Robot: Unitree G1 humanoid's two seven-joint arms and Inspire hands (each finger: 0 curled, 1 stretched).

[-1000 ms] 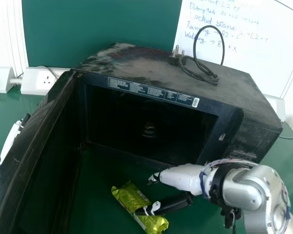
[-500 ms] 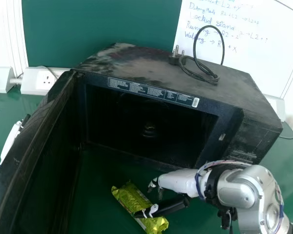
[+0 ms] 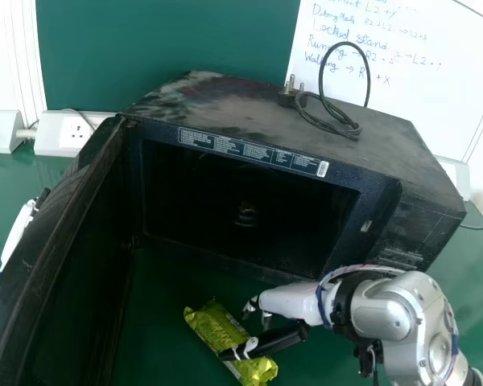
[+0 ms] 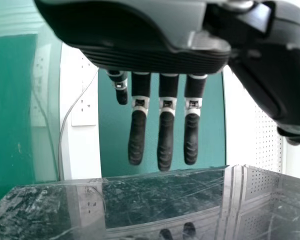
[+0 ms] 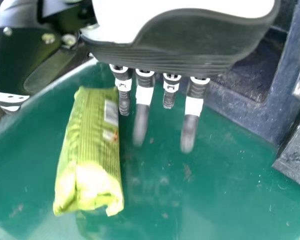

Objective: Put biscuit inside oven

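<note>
- The widest thing is a glossy green tabletop (image 3: 165, 322), its far edge running along the wall.
- Behind that edge stand a flat dark-green panel (image 3: 169, 40) and, on the right, a white board (image 3: 435, 104) with blue handwriting.
- A boxy black oven (image 3: 225, 104), dusty on top, sits toward the tabletop's far edge. Its dark cavity faces the near side, and its black door (image 3: 56, 233) stands wide open on the left.
- The black-and-white right hand (image 3: 249, 348) is in front of the oven, toward its right side. It is released, grasping nothing: in the right wrist view its fingers point straight and apart, with the thumb well away from them.
- The black-and-white left hand (image 3: 14, 235) is at the head view's left side, beyond the door. It too is released, its fingers straight and empty in the left wrist view.
- A white socket box (image 3: 64, 133) sits by the tabletop's far edge, left of the oven.
- A black power cord (image 3: 368, 79) with a pronged plug lies looped on top of the oven.
- Smallest is the yellow-green, crinkled biscuit packet (image 3: 211, 322), outside the oven. It lies flat on the tabletop, slanting, between the door and the right hand. The thumb crosses above it; whether they touch, I cannot tell.
</note>
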